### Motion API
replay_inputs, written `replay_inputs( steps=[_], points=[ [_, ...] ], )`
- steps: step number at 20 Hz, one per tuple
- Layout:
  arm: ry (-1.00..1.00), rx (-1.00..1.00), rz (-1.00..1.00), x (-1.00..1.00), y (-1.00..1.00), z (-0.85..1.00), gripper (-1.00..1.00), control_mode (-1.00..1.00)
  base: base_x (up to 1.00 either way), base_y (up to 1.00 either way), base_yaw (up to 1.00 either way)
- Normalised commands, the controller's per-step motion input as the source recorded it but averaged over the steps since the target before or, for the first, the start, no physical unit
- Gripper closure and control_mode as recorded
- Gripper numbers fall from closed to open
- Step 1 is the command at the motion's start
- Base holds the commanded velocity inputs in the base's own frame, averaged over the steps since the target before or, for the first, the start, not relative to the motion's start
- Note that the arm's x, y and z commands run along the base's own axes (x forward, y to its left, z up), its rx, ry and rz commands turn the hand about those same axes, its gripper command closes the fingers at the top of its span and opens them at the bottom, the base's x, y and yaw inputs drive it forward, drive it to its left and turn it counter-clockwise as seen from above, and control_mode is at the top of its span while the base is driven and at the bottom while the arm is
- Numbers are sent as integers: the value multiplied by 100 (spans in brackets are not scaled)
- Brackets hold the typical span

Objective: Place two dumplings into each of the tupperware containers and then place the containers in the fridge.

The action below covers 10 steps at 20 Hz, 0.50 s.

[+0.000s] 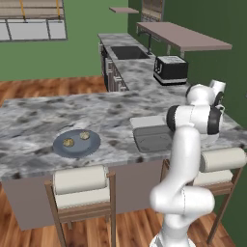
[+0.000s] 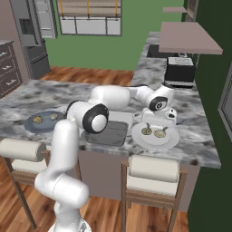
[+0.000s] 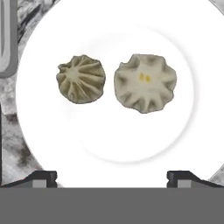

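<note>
My gripper [image 3: 112, 178] hangs open just above a round white plate [image 3: 109, 144]; its two dark fingertips [image 3: 41, 177] stand wide apart with nothing between them. Two pleated dumplings lie side by side on that plate, a darker tan one [image 3: 81, 78] and a paler one [image 3: 145, 83]. From the right base view, the gripper [image 2: 155, 123] points down over the same plate [image 2: 155, 142]. Two tupperware containers [image 2: 108, 132] [image 1: 146, 121] sit left of it, both without dumplings. Another two dumplings [image 1: 68, 142] [image 1: 85, 135] rest on a blue-grey plate [image 1: 76, 149]. The fridge [image 2: 31, 41] stands across the room.
Everything sits on a grey marble island [image 1: 38, 120] with two stools [image 1: 79, 188] [image 2: 154, 174] along its near edge. A black toaster [image 1: 170, 69] and a sink [image 1: 128, 52] are on the counter behind. My own arm [image 2: 90, 115] reaches over the containers.
</note>
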Motion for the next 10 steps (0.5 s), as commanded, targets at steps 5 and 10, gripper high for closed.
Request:
replay_inputs(
  steps=[5,10],
  points=[
    [0,3,0,31,-24,-36,-100,-100,0,0,0],
    [0,1,0,51,-11,-35,-100,-100,0,0,0]
  ],
)
